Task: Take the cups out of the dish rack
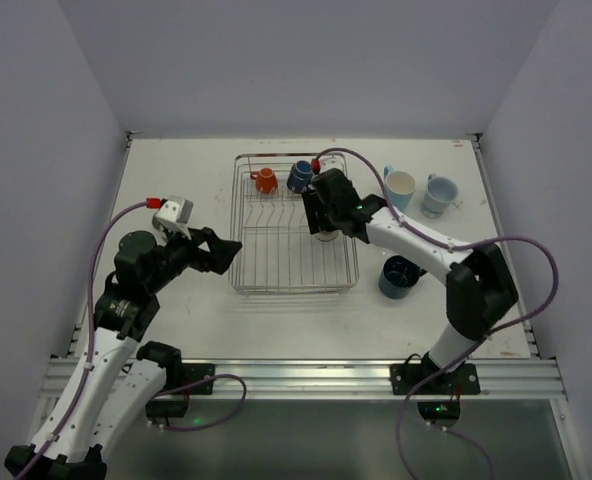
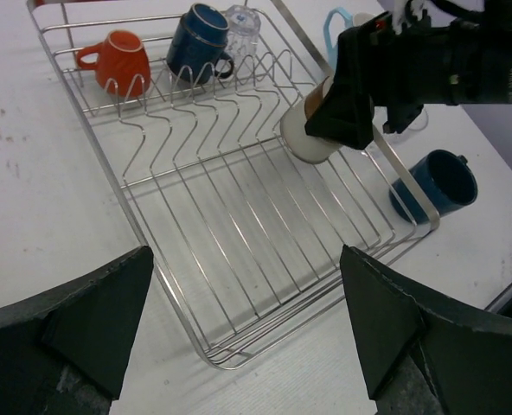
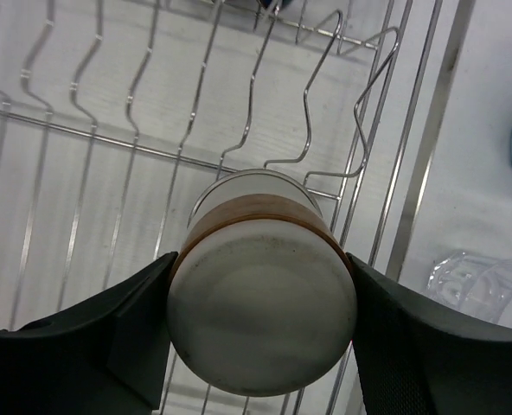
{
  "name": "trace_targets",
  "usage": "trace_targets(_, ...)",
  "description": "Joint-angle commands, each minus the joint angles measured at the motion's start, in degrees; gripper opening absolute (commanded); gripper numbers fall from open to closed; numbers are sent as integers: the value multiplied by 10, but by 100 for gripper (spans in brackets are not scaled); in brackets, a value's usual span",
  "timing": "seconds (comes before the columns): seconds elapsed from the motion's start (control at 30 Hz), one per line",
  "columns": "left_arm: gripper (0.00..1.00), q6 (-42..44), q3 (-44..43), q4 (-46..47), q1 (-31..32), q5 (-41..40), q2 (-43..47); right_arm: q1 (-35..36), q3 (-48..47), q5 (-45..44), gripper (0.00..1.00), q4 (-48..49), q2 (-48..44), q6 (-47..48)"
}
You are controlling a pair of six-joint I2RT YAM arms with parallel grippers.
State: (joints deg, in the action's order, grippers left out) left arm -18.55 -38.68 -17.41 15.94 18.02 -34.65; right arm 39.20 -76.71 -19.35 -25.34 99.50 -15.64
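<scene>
Tumbler inside right pincer, touching both sides.

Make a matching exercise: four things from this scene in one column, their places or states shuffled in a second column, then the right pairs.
Things
1. orange mug
2. tumbler
3. light blue mugs
4. left gripper

Places or states
a. on the table, right of the dish rack
b. open, holding nothing
c. between the jaws of the right gripper
d. in the dish rack's far left corner

Pairs: 1-d, 2-c, 3-a, 4-b
</scene>
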Motion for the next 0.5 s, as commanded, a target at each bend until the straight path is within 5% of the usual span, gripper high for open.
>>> trace_targets(0.0,92,-22,5,38,4,67,0,1,45,70,37,106,-137,-18)
trace_targets(0.27,83,-219,55,228,4,245,-30,0,290,319,36,418,-384,-211)
trace_targets(0.47,73,-376,96,398,6,296,-48,1,349,432,38,563,-402,-332)
